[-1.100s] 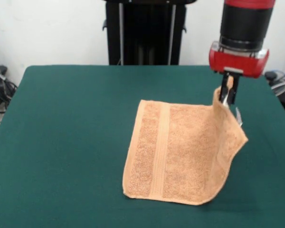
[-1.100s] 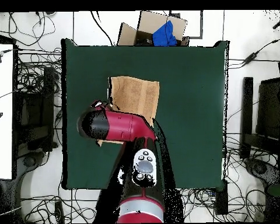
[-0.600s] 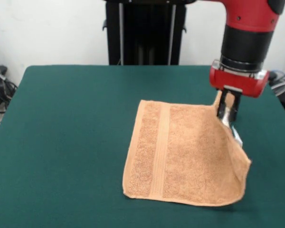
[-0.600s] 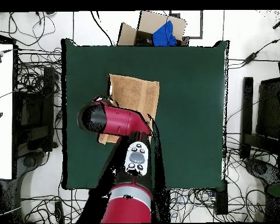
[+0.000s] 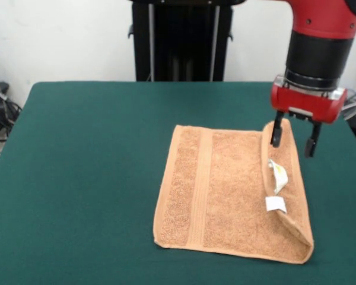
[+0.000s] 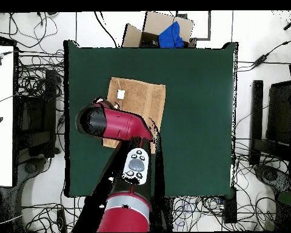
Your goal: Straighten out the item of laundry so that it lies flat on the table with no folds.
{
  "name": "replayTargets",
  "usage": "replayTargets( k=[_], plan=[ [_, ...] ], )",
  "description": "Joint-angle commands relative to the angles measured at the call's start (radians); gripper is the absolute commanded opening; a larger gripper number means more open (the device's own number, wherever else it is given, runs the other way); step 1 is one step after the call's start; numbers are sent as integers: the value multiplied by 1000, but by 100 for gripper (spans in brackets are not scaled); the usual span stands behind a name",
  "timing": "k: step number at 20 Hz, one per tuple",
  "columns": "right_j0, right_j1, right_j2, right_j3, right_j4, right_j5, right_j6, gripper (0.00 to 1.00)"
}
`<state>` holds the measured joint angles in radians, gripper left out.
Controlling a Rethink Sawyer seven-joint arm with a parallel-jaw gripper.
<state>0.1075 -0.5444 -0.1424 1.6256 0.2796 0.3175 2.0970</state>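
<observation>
pincer point(image 5: 293, 138) hung with its two dark fingers point(image 5: 276, 130) spread apart, clamped on nothing, just above the far right corner of the towel point(image 5: 225, 190). one finger sat right against the raised fold of cloth there, the other stood clear to the right over bare green. hard to tell whether that near finger actually touched the terry.

towel lay on the right half of the green desk point(image 5: 89, 178), mostly flat. left side spread out smooth, woven band point(image 5: 200, 187) running front to back near the left edge. right edge was not flat: a narrow strip turned over onto the rest, from the far corner down to the near right corner, forming a long fold. two small white tags point(image 5: 277, 189) showed on the underside of that flap, one above the other.

red and black arm point(image 5: 317, 44) came down over the desk's right side.

from overhead, towel point(image 6: 142, 100) lay toward the desk's point(image 6: 196, 121) far-left part, partly covered by the arm point(image 6: 114, 124), with a white tag point(image 6: 120, 94) visible near its left edge. pincer itself hidden under the arm in that view.
</observation>
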Motion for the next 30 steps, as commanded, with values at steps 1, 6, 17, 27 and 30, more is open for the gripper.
replayTargets(
  k=[1, 6, 17, 27, 30],
  plan=[
    [-5, -19, 12, 56, 60, -14, 238, 100],
    [-5, -19, 18, 55, 70, -10, 226, 100],
    [6, -8, -6, 63, 51, -43, 214, 100],
    [-41, 43, -3, 74, 0, -143, 165, 100],
    [-41, 45, -12, 84, -9, -155, 155, 100]
  ],
)
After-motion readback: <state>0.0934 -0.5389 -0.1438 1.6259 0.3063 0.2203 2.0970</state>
